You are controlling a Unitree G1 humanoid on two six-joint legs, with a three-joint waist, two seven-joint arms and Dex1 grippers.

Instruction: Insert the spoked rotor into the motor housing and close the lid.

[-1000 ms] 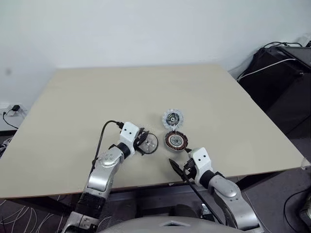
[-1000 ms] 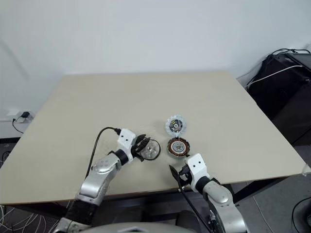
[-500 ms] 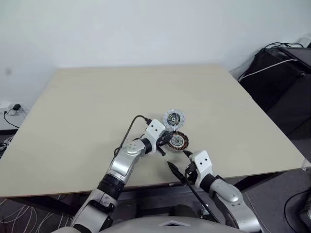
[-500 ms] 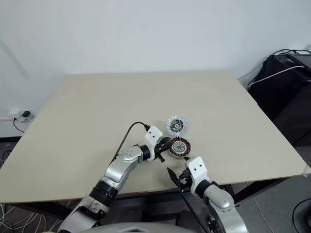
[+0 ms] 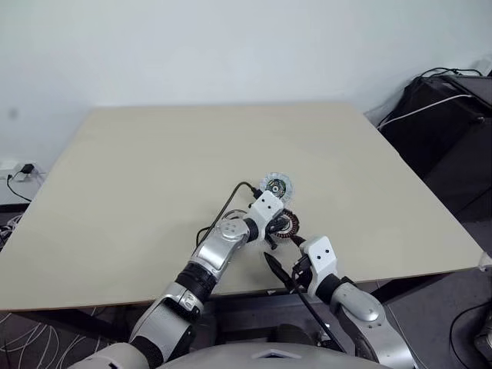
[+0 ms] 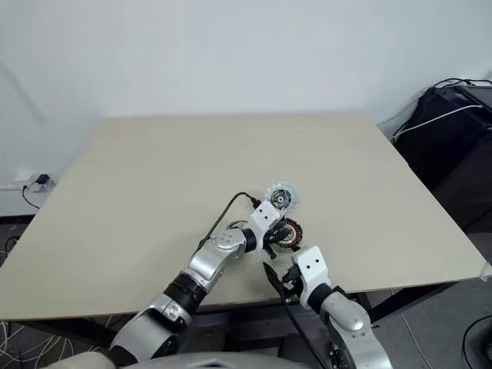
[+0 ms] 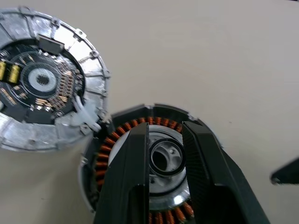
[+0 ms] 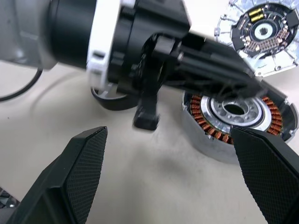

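The motor housing (image 5: pixel 288 225), a dark ring of copper windings (image 7: pixel 117 135), sits near the table's front edge. The pale finned lid (image 5: pixel 275 184) lies just behind it, touching its rim, dark circuit face up. My left gripper (image 7: pixel 166 133) hangs over the housing. Its fingers (image 7: pixel 133 168) stand a little apart on either side of the silvery centre, with a small dark ring between them. A dark curved rim on the table under my left wrist is the spoked rotor (image 8: pixel 112 101), mostly hidden. My right gripper (image 5: pixel 283 252) is wide open just in front of the housing.
The table's front edge (image 5: pixel 254 292) runs right under my right gripper. A black cable (image 5: pixel 223 211) loops from the left wrist over the tabletop. Dark equipment with cables (image 5: pixel 446 115) stands off the table's right side.
My left arm has swung right, from the spot where the rotor lies to above the housing. The finger gap looks the same. The right gripper has stayed put.
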